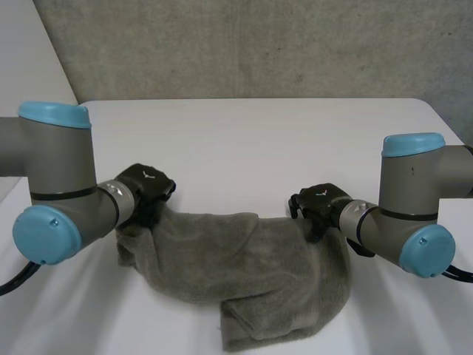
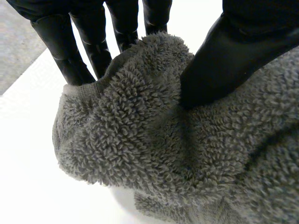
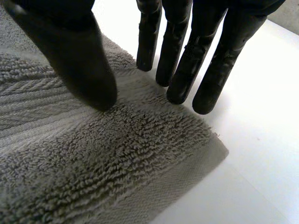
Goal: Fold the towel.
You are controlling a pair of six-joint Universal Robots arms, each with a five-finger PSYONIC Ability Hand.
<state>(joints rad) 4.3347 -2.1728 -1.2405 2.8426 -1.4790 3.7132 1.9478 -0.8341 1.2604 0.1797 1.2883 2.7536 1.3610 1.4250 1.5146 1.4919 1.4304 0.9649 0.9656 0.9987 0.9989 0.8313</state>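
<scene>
Head view: the grey, fluffy towel (image 1: 244,274) lies rumpled along the table's (image 1: 244,140) near edge, partly doubled over, reaching from one of my hands to the other. My left hand (image 1: 145,185) pinches a bunched corner between thumb and fingers. My right hand (image 1: 319,201) rests straight fingers and thumb on the opposite, flat corner.

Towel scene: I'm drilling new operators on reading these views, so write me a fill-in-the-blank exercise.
The grey towel lies on a ___ table. The left hand pinches bunched towel between its fingers and ___. The right hand touches the towel with ___ fingers, not curled ones.
Missing words: white; thumb; straight.
</scene>
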